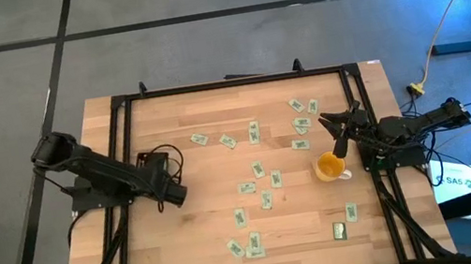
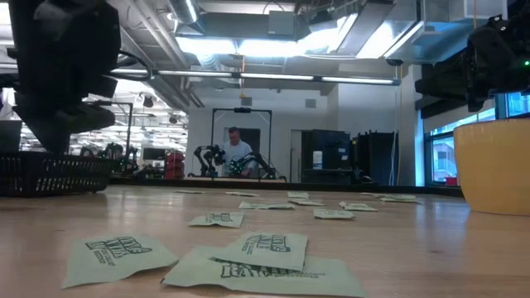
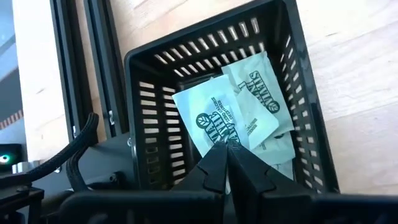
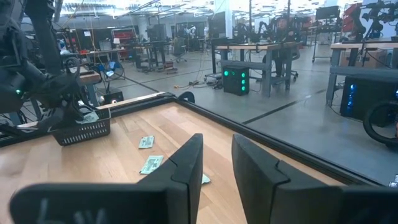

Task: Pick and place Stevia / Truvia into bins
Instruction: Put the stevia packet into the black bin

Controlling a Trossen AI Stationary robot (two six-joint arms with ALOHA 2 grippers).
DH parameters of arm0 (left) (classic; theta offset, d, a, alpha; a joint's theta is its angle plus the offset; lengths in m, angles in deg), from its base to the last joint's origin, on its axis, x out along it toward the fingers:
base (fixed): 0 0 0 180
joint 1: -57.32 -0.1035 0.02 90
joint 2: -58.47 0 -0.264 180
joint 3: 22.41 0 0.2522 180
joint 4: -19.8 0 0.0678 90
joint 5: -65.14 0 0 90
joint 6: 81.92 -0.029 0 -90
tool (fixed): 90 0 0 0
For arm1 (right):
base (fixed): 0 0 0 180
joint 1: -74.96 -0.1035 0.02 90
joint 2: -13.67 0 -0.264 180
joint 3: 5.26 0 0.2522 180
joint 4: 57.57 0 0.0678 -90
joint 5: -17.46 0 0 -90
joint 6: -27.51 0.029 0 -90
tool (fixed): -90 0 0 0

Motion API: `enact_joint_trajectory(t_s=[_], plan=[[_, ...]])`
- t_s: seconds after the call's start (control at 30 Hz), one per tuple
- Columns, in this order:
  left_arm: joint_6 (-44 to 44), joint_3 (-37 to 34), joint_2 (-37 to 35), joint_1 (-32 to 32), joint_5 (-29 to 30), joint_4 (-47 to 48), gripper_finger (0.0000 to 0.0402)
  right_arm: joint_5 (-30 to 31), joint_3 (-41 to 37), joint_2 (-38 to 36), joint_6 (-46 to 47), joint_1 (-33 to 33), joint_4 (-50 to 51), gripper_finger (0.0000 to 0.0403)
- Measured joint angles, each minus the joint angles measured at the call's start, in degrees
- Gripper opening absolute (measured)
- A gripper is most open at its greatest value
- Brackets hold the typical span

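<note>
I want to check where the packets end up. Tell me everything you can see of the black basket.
The black basket is a small rectangular bin of what looks like plastic, with slotted, see-through walls. It stands upright on the wooden table near the left frame rail. Several pale green sweetener packets lie overlapping inside it. The left gripper hangs over it, fingers shut and empty.

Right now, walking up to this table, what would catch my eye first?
Probably the scatter of small pale green paper sachets across the wooden table, and the yellow cup near the right arm's open hand. At the left edge, the left hand is shut and empty over the black slotted plastic basket, which holds several more sachets.
</note>
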Motion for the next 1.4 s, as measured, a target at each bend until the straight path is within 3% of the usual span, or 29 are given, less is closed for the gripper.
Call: enact_joint_trajectory(t_s=[0.57, 0.73, 1.0, 1.2, 1.4], plan=[[-6.9, 0.5, 0.1, -3.5, -0.4, 0.3, 0.0047, 0.0, 0.0, 0.0, -0.3, 0.0, 0.0, 0.009], [-13.8, 4.9, 0.1, -5.5, 3.8, 0.2, 0.0052, 0.0, 0.0, 0.0, -0.3, 0.0, 0.0, 0.009], [-34.7, 12.9, 0.1, -13.9, 7.5, -3.9, 0.0062, 0.0, 0.0, 0.0, -0.4, 0.0, 0.0, 0.009], [-58.1, 13.6, 0.1, -23.3, 2.8, -19.2, 0.0082, 0.0, 0.0, 0.0, -0.4, 0.0, 0.0, 0.009], [-74.3, 13.6, 0.1, -29.7, -2.4, -33.7, 0.0085, 0.0, 0.0, 0.0, -0.4, 0.0, 0.0, 0.009]])
